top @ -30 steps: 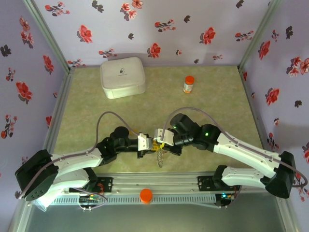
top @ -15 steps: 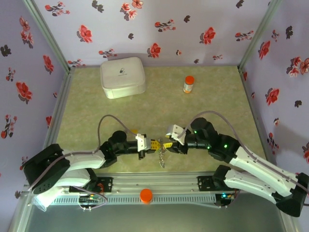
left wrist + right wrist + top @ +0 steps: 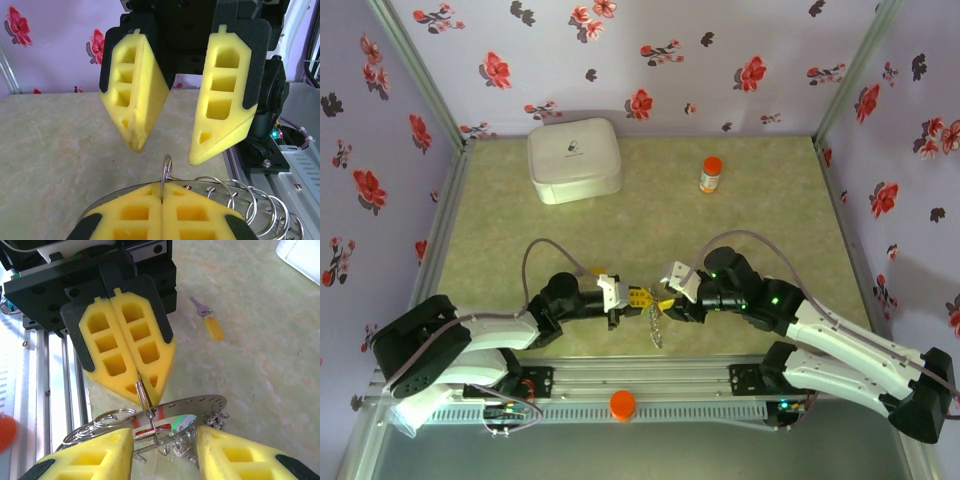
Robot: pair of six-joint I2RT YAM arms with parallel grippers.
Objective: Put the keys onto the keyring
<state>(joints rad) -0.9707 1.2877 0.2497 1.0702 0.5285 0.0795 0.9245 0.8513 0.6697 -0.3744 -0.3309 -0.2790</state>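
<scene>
The keyring (image 3: 202, 404), a flat metal band with slots, hangs between the two grippers well above the table; in the top view the keyring (image 3: 656, 325) dangles near the front rail. Several small split rings (image 3: 250, 197) hang from it. My left gripper (image 3: 162, 187) is shut on one upright small split ring (image 3: 166, 167); from the right wrist the left gripper (image 3: 144, 389) pinches that ring edge-on. My right gripper (image 3: 165, 437) stands open astride the band, touching nothing. One key with a yellow tag (image 3: 213, 326) lies on the table beyond. Red and green patches show under the band.
A white case (image 3: 574, 158) sits at the back left and an orange-capped bottle (image 3: 710, 174) at the back right. The metal rail (image 3: 650, 385) with an orange knob (image 3: 622, 404) runs along the near edge, right below the grippers. Flowered walls close three sides.
My right gripper has opened and drawn back a little to the right from the left gripper. The left gripper has closed fully on the small ring.
</scene>
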